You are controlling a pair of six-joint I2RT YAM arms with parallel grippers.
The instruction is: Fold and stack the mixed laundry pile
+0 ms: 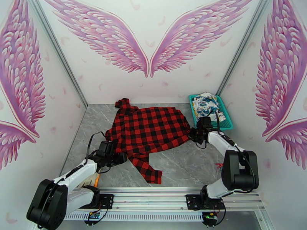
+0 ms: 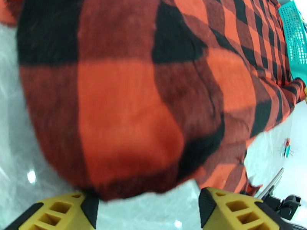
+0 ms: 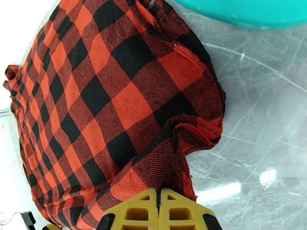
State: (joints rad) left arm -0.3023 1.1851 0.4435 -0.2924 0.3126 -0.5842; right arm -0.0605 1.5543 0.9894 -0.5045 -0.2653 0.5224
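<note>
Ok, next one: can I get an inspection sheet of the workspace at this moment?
Surface: grey marble-look table.
Job's things: check shirt spread flat, one sleeve trailing toward the near edge; white printed garment lying in the basket.
Clutter: teal basket at the far right corner; small red item near the right arm.
Grippers: left gripper open at the shirt's left edge; right gripper, fingers shut on a bunched fold at its right edge.
Cables: black cables loop at both wrists.
Surroundings: white walls with pink wing murals.
</note>
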